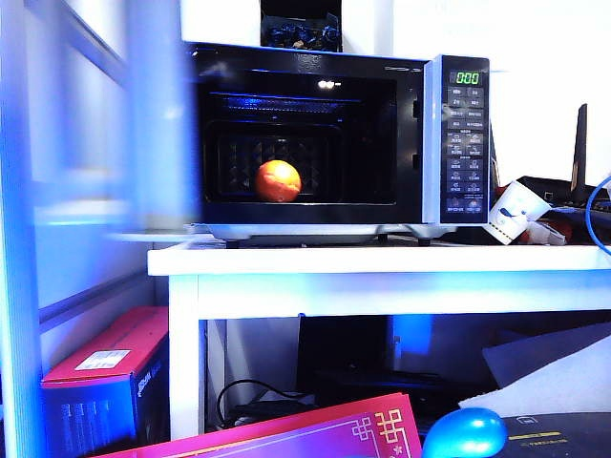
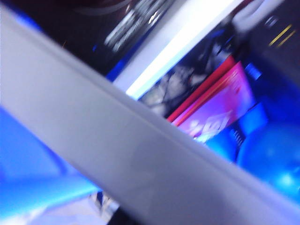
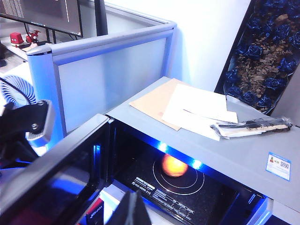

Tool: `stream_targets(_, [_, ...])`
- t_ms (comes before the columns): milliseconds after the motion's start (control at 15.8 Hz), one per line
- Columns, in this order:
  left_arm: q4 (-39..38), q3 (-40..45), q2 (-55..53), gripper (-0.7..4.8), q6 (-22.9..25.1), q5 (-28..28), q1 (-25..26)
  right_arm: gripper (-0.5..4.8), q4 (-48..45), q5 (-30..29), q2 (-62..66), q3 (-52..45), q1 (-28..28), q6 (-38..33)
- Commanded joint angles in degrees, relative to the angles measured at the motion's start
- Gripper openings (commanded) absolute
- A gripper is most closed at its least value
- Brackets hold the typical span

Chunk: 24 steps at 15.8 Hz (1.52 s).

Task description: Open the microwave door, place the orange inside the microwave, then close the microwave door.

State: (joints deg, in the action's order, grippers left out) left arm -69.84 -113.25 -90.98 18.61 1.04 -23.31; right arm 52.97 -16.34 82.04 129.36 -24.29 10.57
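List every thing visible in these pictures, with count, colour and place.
microwave: one, black and silver, on the white table
microwave door: one, glossy black, swung open at left
orange: one, orange-red, inside the microwave
box: one, red, under the table, left
rounded object: one, glossy blue, bottom foreground
paper cup: one, white, right of the microwave
papers: several, white and brown, on the microwave's top
left end effector: one, black and silver, shut, beside the open door
right end effector: one, dark, shut, before the open microwave
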Motion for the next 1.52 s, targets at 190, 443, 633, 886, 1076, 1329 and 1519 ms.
stream_targets(190, [6.78,-0.04,0.17,-0.06,-1.49,10.88,-0.17,-0.02,-1.01,-0.31,-0.42,0.20,-0.04,-0.07])
stream_targets(443, [8.74,-0.04,-2.21,-0.06,-1.49,17.88,-0.28,-0.02,-2.91,-0.33,-0.44,0.20,-0.04,-0.07])
stream_targets(633, [12.09,-0.04,-4.59,-0.06,-1.53,21.09,-0.79,-0.02,-3.15,-0.33,-0.42,0.20,-0.04,-0.11])
stream_targets(886, [23.74,-0.04,-8.70,-0.06,-1.64,21.05,-4.48,-0.02,-3.17,-0.33,-0.44,0.20,-0.04,-0.11])
stream_targets(1076, [28.79,-0.04,-11.56,-0.06,-1.68,20.63,-6.60,-0.02,-3.15,-0.35,-0.44,0.20,-0.04,-0.11])
stream_targets(1329, [34.88,-0.04,-14.36,-0.06,-3.04,11.04,-8.28,-0.02,-3.15,-0.35,-0.44,0.20,-0.04,-0.11])
stream_targets(1519, [40.96,-0.04,-16.17,-0.06,-2.99,3.39,-9.64,-0.02,-3.15,-0.35,-0.44,0.20,-0.04,-0.13])
